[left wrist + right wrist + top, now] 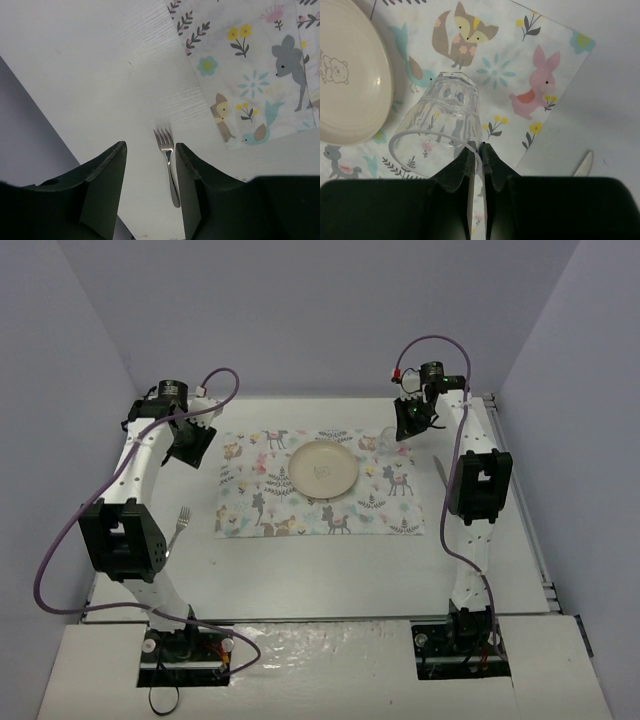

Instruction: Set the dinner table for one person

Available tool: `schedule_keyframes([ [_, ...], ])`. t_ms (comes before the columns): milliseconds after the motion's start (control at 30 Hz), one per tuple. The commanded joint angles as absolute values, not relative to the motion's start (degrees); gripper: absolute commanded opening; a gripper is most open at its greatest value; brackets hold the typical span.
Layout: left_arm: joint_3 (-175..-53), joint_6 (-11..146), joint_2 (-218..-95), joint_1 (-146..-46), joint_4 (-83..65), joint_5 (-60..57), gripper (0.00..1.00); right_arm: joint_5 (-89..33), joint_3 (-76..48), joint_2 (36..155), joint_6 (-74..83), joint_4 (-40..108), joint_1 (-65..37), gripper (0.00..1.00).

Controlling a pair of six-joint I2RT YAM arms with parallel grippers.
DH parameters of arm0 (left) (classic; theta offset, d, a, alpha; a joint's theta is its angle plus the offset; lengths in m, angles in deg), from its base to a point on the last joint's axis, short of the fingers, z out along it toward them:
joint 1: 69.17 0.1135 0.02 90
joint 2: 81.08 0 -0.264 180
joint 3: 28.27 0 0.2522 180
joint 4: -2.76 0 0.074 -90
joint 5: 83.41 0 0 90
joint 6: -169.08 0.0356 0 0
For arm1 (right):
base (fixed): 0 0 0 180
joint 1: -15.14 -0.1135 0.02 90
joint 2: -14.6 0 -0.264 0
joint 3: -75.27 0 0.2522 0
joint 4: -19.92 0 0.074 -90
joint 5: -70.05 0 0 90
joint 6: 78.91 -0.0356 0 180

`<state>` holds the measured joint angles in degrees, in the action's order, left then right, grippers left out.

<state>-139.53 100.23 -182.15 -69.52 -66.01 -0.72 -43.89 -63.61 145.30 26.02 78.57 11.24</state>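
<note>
The white dinner table [320, 570] carries a patterned placemat [390, 510] with a cream plate [322, 468] in its middle. My right gripper [405, 428] is over the mat's far right corner. In the right wrist view it [477, 150] is shut on the rim of a clear glass [440, 120], one finger inside and one outside; whether the glass touches the mat I cannot tell. A fork [180, 525] lies on the table left of the mat. My left gripper [190, 445] is open and empty, high above the table; the fork [167, 160] shows between its fingers [107, 170].
A knife [440, 472] lies on the table right of the mat; its tip shows in the right wrist view [583, 164]. The plate [345, 75] is just left of the glass. Grey walls close in the table on three sides.
</note>
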Motion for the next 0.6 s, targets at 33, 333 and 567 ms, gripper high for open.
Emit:
schedule_keyframes([
  [33, -137.54, 101.32, -174.72, -69.52, -69.39, 1.29, 0.41, -46.19, -69.04, 148.15, 25.58, 80.08, 11.54, 0.00],
  [333, -135.50, 101.87, -172.50, -69.52, -70.19, 0.33, 0.41, -43.00, -71.12, 149.46, 24.95, 79.24, 11.57, 0.00],
  [567, -135.95, 101.30, -174.47, -69.52, -69.72, -0.86, 0.41, -38.31, -69.93, 148.50, 24.34, 78.50, 11.25, 0.00],
])
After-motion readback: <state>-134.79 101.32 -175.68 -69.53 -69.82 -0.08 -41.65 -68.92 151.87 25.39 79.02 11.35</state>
